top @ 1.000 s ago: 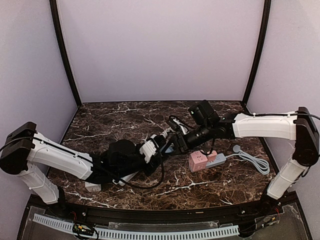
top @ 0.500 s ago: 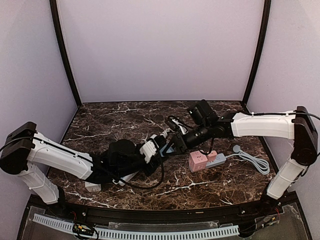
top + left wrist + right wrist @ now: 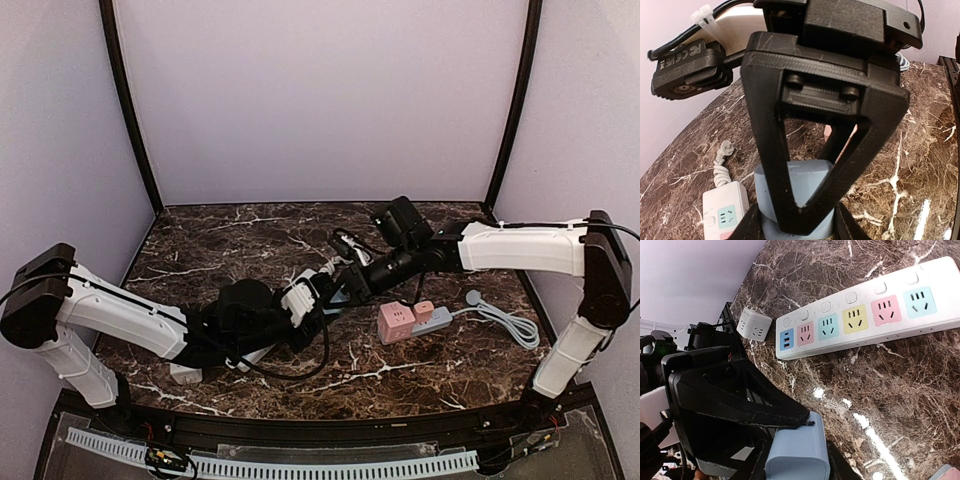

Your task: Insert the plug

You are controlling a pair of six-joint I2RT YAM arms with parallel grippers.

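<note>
A light blue plug block [image 3: 339,297] is held above the table's middle, where both grippers meet. My left gripper [image 3: 325,292] grips it; in the left wrist view the block [image 3: 807,182] sits between my left fingers at the bottom edge. My right gripper [image 3: 352,283] is closing on the same block, with one triangular finger [image 3: 790,150] lying across its face. In the right wrist view the block [image 3: 797,452] fills the gap between my right fingers. The white power strip with coloured sockets [image 3: 865,315] lies on the marble below.
A white cube socket [image 3: 185,375] stands near the left arm and shows in the right wrist view [image 3: 754,326]. A pink cube socket [image 3: 396,322], a grey strip [image 3: 435,318] and its coiled grey cable [image 3: 505,322] lie at the right. A white strip end [image 3: 725,210] shows lower left.
My right gripper has moved a little to the left, closer onto the blue block at the left gripper. The left arm has barely moved.
</note>
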